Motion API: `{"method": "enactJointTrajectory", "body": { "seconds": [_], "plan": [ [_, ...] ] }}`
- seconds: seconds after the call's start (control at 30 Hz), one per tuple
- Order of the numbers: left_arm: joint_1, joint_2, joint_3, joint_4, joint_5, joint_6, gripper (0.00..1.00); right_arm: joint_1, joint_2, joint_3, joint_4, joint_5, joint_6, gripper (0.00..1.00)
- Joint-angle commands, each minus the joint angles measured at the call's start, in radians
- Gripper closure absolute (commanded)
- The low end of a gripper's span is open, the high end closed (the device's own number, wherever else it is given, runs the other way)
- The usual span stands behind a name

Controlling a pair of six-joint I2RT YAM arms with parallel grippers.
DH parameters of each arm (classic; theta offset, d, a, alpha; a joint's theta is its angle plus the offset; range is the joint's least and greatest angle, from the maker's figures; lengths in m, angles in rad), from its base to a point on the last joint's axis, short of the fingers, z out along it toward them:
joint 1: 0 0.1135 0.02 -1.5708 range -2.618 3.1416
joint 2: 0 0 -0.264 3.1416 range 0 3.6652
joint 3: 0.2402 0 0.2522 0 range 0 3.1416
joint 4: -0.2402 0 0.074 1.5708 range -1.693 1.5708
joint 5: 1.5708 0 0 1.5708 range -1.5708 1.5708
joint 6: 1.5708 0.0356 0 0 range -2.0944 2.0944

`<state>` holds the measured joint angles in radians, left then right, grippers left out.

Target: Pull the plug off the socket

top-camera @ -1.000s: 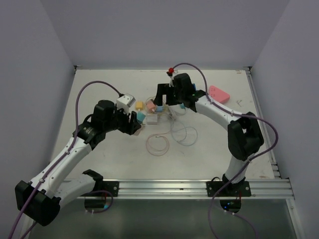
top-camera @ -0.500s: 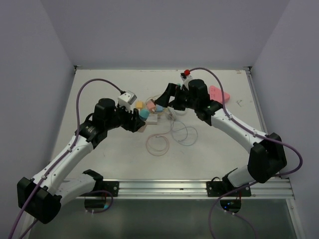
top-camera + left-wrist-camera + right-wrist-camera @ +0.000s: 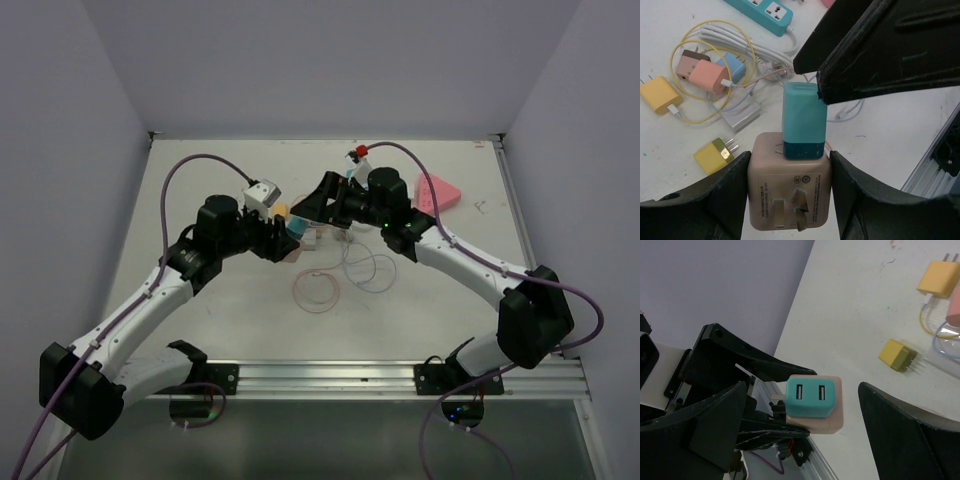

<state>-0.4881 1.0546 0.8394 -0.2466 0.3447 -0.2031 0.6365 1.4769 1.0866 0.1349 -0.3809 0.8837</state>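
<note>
firmly, left hand [image 3: 789, 172] clamps the beige socket [image 3: 788, 207]; right hand [image 3: 801, 390] gapes around the teal plug [image 3: 811, 398].

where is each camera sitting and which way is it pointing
top external: above and behind the robot, looking down on the table; left hand and right hand show
left wrist: on the left arm, looking past its fingers at the beige socket they clamp, teal plug in it
right wrist: on the right arm, looking between its open fingers at the plug's end
shared: all see plug and socket
</note>
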Motion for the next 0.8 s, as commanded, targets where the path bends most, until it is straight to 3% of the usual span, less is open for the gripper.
{"method": "enactJointTrajectory", "body": {
  "seconds": [0.0,0.33,0.67,0.77],
  "plan": [
    [-0.012,-0.001,0.012,0.115,0.002,-0.021,1.00,0.025,0.003,0.009,0.066,-0.033,0.015,0.04],
    [-0.018,-0.007,0.012,0.138,-0.015,-0.028,1.00,0.071,0.028,-0.002,0.057,-0.018,-0.002,0.24],
    [-0.024,-0.036,-0.032,0.106,-0.015,-0.039,1.00,0.069,0.017,0.005,0.029,0.007,-0.018,1.00],
    [-0.030,-0.056,-0.072,0.084,-0.004,-0.050,1.00,0.060,0.016,0.025,-0.007,0.034,-0.041,1.00]
  ]
}}
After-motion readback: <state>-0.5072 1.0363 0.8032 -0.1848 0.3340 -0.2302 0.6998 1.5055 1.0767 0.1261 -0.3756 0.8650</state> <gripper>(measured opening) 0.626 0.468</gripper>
